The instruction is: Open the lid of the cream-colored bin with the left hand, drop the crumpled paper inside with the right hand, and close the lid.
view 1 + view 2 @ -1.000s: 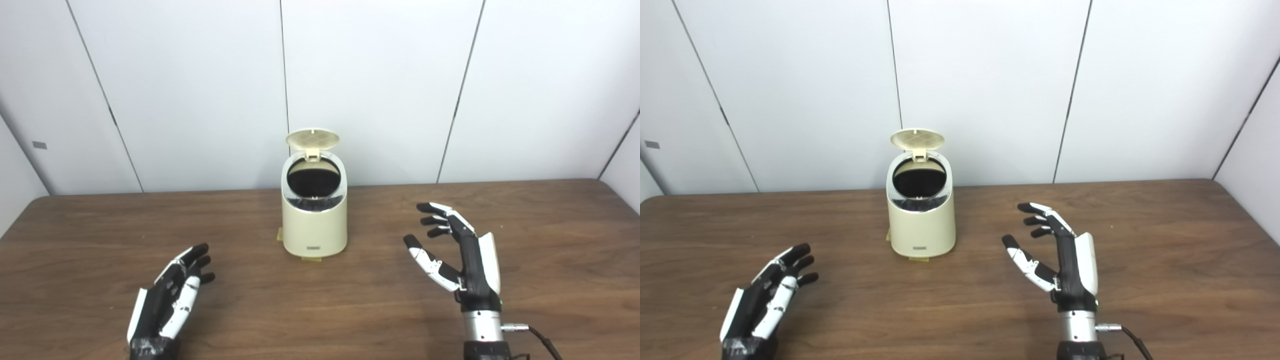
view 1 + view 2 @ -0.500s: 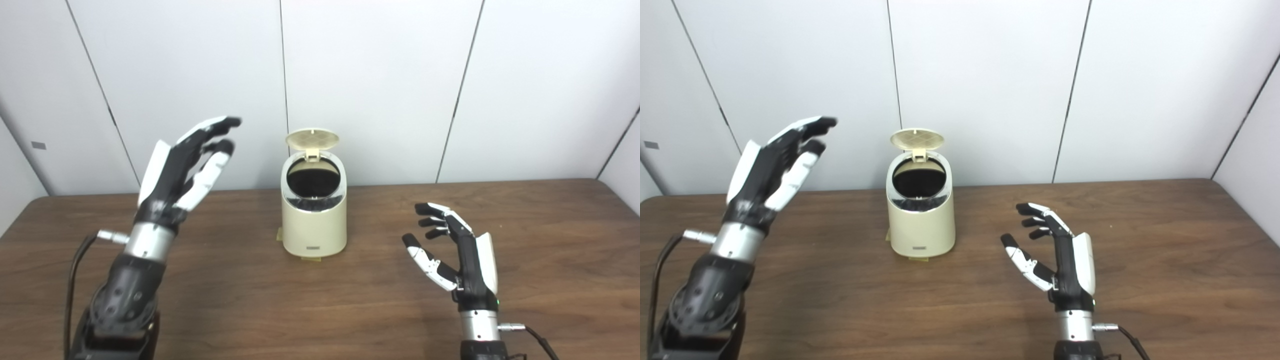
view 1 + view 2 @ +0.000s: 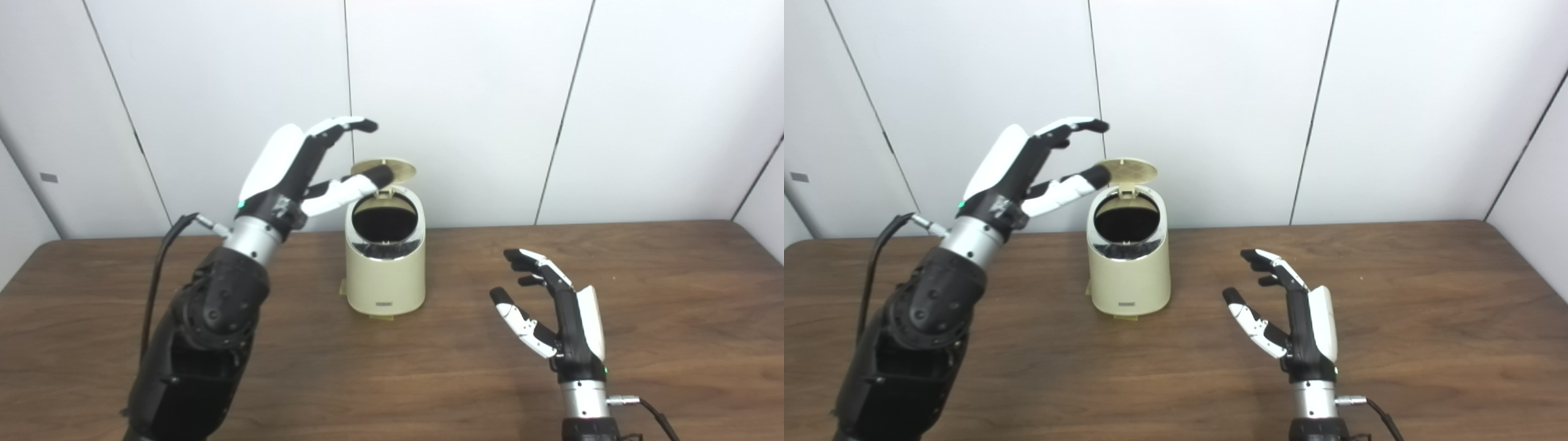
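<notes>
Cream-coloured plastic made up the small bin (image 3: 385, 269), which stood on the tabletop (image 3: 661, 318) toward its far edge, about midway between the left and right edges. Its round lid (image 3: 384, 169) stood tipped up and back on its hinge at the rear, leaving the dark mouth uncovered. So the opening step looked done. No crumpled paper showed anywhere on the tabletop or in either hand, and the bin's dark inside gave nothing away, so whether the paper had gone in could not be told for certain; with nothing left to drop, I judged that it had. What seemed left was closing the lid.

The left hand (image 3: 300, 168) was raised above the tabletop, just left of the bin's top, fingers spread and holding nothing. Its upper fingertips (image 3: 366, 125) reached above the lid while the thumb pointed at the lid's left rim; whether it touched the rim could not be told. That pose suited pushing the lid down and forward.

The right hand (image 3: 1295, 318) stood nearer the front edge, right of the bin and well apart from it, palm turned inward, fingers loosely apart and empty.

Dark brown wood grain covered the tabletop. Behind its far edge rose a plain white panelled wall (image 3: 465, 92) with thin dark seams.
</notes>
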You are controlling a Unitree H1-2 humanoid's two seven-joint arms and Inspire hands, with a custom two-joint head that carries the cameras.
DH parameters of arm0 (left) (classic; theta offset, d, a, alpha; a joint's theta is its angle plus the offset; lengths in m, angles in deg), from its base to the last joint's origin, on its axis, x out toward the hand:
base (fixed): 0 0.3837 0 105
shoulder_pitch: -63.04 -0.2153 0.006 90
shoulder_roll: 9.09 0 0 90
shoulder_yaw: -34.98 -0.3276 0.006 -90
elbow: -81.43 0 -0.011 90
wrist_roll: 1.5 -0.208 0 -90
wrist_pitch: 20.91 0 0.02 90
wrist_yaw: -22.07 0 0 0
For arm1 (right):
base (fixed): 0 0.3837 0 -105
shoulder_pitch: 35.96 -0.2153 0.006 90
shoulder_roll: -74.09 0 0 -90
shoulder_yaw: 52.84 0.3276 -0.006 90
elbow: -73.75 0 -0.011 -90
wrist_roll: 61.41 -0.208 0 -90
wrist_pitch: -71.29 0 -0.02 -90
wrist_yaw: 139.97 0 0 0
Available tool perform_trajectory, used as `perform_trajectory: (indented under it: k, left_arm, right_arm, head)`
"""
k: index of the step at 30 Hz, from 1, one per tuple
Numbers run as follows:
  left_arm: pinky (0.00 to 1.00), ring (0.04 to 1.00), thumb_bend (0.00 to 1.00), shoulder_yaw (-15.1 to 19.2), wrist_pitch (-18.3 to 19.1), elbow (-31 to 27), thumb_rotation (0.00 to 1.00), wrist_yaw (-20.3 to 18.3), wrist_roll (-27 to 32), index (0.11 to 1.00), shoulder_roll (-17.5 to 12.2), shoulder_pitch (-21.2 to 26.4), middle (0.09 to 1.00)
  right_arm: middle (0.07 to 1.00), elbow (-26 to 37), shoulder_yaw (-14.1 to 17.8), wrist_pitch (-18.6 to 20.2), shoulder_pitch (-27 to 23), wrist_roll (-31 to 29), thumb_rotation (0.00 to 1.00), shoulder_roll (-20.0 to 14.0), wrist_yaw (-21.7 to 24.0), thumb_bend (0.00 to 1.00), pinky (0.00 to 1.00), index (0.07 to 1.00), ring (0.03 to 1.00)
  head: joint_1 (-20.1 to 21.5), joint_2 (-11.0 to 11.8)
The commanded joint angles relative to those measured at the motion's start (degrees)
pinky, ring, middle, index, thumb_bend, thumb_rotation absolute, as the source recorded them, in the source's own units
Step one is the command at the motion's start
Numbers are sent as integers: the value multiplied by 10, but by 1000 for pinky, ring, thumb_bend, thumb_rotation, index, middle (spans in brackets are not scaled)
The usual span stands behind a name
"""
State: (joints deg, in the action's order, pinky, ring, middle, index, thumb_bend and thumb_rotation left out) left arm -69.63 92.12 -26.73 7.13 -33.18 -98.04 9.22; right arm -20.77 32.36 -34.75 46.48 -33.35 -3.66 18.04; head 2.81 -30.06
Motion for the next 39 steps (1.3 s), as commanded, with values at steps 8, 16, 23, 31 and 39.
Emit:
perform_trajectory:
  k: [8,16,23,31,39]
  left_arm:
    - [1000,948,995,-38,-30,26,1000,-4,-86,834,-7,54,856]
    - [1000,923,1000,-49,-33,30,998,-20,-132,819,-5,53,841]
    - [1000,920,1000,-53,-28,34,1000,-28,-168,809,-1,47,832]
    - [1000,936,1000,-49,-8,38,1000,-59,-194,823,4,50,857]
    - [1000,930,998,-42,-11,75,976,-56,-197,806,7,62,837]
  right_arm:
    - [715,-36,-12,-9,24,-16,542,29,-1,311,582,711,687]
    - [720,-26,-14,3,26,-20,530,30,7,306,599,718,700]
    - [722,-32,-13,-7,25,-26,503,27,11,297,592,711,699]
    - [728,-33,-14,-6,26,-29,473,26,16,288,601,711,706]
    - [724,-39,-18,-14,25,-27,421,26,15,273,599,705,706]
  head:
    - [2,2]
    - [2,3]
    - [2,5]
    - [1,6]
    - [3,8]
